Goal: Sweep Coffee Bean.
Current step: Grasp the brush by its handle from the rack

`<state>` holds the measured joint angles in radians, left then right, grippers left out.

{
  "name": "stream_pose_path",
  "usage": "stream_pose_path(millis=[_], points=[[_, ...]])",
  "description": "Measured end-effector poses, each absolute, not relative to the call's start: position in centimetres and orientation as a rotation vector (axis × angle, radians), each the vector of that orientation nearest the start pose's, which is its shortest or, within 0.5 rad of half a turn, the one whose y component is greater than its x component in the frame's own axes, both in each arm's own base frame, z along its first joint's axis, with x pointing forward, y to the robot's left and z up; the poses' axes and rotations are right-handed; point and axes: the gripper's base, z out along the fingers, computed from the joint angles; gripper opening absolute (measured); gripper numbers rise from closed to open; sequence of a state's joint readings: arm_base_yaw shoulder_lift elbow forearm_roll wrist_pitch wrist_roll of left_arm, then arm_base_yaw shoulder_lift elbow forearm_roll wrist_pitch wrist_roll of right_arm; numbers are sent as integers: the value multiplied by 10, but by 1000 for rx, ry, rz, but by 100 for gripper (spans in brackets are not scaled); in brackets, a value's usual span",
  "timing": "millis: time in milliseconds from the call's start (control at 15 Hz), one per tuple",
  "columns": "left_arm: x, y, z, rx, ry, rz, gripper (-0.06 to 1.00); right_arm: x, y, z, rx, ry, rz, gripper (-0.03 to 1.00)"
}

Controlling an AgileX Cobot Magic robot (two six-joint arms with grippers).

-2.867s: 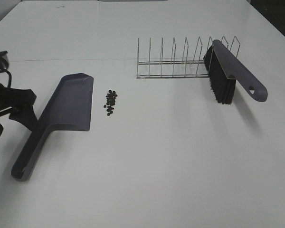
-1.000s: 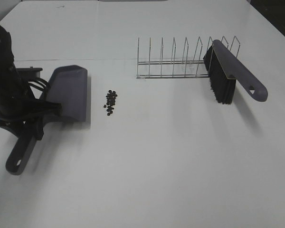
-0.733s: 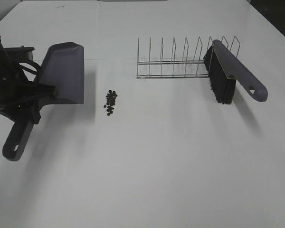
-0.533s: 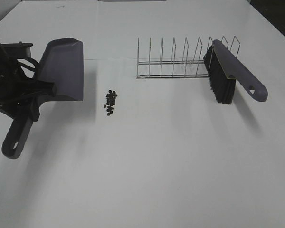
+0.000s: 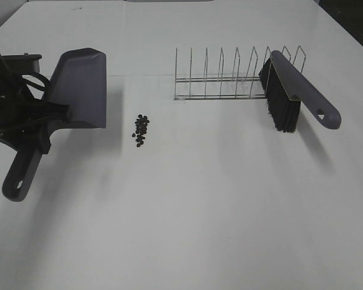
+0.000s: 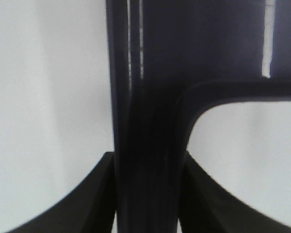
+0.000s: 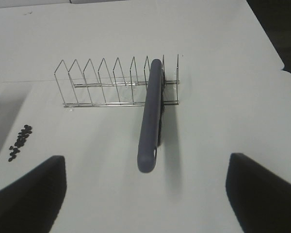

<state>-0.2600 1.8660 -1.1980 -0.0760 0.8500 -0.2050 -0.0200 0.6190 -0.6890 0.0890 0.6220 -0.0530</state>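
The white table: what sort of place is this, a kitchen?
Likely a robot test bench, not a kitchen: a plain white table, the left gripper holding a dustpan near a small pile of coffee beans, and a brush leaning on a wire rack.

The left pincer (image 5: 41, 134) has lifted the dustpan (image 5: 81, 84) off the table (image 5: 199, 211).

White matte worktop (image 5: 199, 211), thin seam line running across its far part. Lying on it: small loose cluster of tiny dark brown-black oval coffee beans (image 5: 141, 130), left of centre. Silver wire plate rack (image 5: 221, 81) stands further back, to the right of the beans. Grey-purple plastic hand brush with black bristles (image 5: 302, 90) leans in the rack's right end, bristles down toward the worktop, handle sticking out toward the near side.
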Motion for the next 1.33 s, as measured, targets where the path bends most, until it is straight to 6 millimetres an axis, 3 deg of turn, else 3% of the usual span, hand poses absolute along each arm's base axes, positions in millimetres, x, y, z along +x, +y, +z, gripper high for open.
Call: stream_pose_path(millis=[200, 600, 733, 800, 867, 1133, 1333], points=[[340, -96, 173, 17, 3014, -137, 32, 181, 1, 361, -20, 2109, 42, 76], [340, -96, 173, 46, 3013, -135, 32, 319, 0, 356, -20, 2247, 70, 76], [340, -96, 173, 46, 3013, -135, 32, 361, -1, 344, -29, 2278, 67, 74], [341, -96, 173, 47, 3013, -134, 32, 400, 0, 319, -32, 2376, 83, 68], [341, -96, 173, 47, 3013, -134, 32, 407, 0, 314, -32, 2398, 88, 67], [341, -96, 173, 48, 3013, -134, 32, 462, 0, 261, -51, 2600, 118, 64], [341, -96, 173, 48, 3013, -134, 32, 487, 0, 235, -61, 2663, 127, 64]])
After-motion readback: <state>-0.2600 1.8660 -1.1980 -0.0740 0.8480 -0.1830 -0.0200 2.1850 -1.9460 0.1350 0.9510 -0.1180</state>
